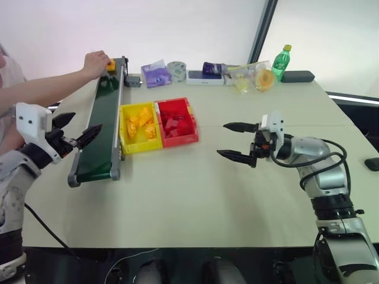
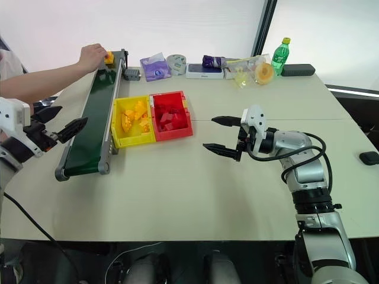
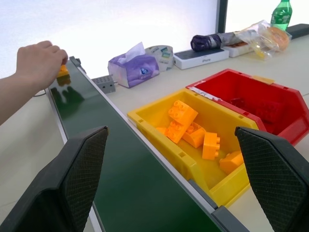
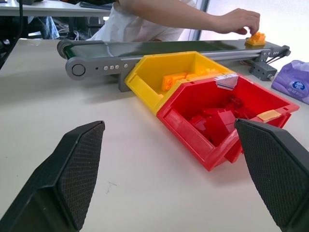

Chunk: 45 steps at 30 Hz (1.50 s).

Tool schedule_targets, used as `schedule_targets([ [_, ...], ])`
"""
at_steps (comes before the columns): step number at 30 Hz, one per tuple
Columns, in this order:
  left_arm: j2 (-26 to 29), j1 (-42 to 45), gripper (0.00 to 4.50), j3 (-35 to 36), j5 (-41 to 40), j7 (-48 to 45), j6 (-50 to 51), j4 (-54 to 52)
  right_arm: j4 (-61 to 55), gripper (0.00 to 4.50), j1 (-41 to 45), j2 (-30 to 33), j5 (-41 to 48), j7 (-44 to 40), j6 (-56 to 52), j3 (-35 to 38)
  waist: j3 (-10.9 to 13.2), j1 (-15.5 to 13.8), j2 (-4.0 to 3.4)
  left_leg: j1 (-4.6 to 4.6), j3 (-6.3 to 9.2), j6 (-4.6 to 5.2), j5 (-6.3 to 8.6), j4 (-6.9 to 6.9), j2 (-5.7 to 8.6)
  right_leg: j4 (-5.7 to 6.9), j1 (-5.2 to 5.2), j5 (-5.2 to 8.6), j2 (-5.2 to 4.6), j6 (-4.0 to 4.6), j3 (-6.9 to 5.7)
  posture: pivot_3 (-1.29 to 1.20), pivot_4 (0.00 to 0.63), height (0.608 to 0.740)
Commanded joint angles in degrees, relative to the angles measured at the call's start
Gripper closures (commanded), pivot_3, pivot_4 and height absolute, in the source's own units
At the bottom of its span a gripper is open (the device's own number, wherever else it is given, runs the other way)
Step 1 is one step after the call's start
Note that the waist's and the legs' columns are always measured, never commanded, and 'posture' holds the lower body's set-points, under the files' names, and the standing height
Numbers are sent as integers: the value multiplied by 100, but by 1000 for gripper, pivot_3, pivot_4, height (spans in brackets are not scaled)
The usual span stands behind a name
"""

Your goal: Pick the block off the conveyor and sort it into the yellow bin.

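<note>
Hovering with its two black fingers spread wide and nothing between them, the left gripper (image 1: 76, 134) sits over the near end of the conveyor (image 1: 105, 127), close to the table's left edge. From there the belt's long axis runs straight away toward the table's far edge, and the block (image 1: 111, 64) lies at that far end, well apart from the gripper, with a person's hand (image 1: 96, 63) touching it as if placing it. So the block lies directly up the belt from the left gripper, and I judge this arm to be the one to take it, waiting for the piece to ride nearer or reaching along the belt.

The right gripper (image 1: 239, 141), also wide and empty, hangs over bare table toward the right, pointing leftward at the red bin (image 1: 176, 122); the two bins stand between it and the belt, so it is the farther hand.

The yellow bin (image 1: 140, 128) rests just beside the belt's right rail, near its middle, already holding several yellow blocks (image 3: 193, 130), a short sideways carry from the belt.
</note>
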<state>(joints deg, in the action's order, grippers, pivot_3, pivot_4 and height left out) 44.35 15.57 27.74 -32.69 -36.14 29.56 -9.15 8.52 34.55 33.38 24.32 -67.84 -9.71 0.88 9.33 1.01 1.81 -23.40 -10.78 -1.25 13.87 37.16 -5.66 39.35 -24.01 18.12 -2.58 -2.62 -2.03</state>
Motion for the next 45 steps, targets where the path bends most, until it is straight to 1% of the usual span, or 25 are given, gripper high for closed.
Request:
schedule_targets([
  [1,35,105,53,65,-99,1,1,-138,-263,0,97,80,56,-4,4,97,0,0,0,0,0,0,0,0,0,0,0,0,0,0,0,0,150,740],
  [3,33,93,53,121,-209,0,101,-187,-253,0,99,89,46,-16,12,90,0,2,0,0,0,0,0,0,0,0,0,0,0,0,0,0,150,740],
  [13,48,-126,53,144,-82,106,-44,-343,-199,0,144,52,23,-31,43,53,0,3,0,0,0,0,0,0,0,0,0,0,0,0,0,0,150,740],
  [22,13,-225,53,240,-211,202,44,-451,-195,0,151,45,30,-44,16,78,0,2,0,0,0,0,0,0,0,0,0,0,-1,0,0,0,150,740],
  [28,-88,-418,53,313,-230,507,202,-582,-184,0,140,66,25,-69,14,84,0,3,0,0,0,0,0,0,0,0,0,0,-1,0,0,0,150,740],
  [33,-338,-524,53,175,0,999,206,-911,-188,0,151,61,21,-75,-3,74,0,-1,0,0,2,0,0,0,-1,0,1,0,-1,0,1,0,150,740],
  [35,-430,-503,53,161,-29,1162,274,-1042,-178,0,165,70,22,-91,-11,74,0,-4,0,0,2,0,0,1,0,0,1,0,-2,0,1,0,150,740],
  [39,-415,-516,53,140,-47,1176,309,-1133,-115,0,207,60,2,-127,11,59,0,-1,0,0,2,0,0,1,0,0,1,0,-1,0,1,0,150,740],
  [45,-368,-510,53,286,-87,1079,276,-1013,-81,0,225,22,-13,-132,31,48,0,1,0,0,2,0,0,0,0,0,1,0,-1,0,1,0,150,740],
])
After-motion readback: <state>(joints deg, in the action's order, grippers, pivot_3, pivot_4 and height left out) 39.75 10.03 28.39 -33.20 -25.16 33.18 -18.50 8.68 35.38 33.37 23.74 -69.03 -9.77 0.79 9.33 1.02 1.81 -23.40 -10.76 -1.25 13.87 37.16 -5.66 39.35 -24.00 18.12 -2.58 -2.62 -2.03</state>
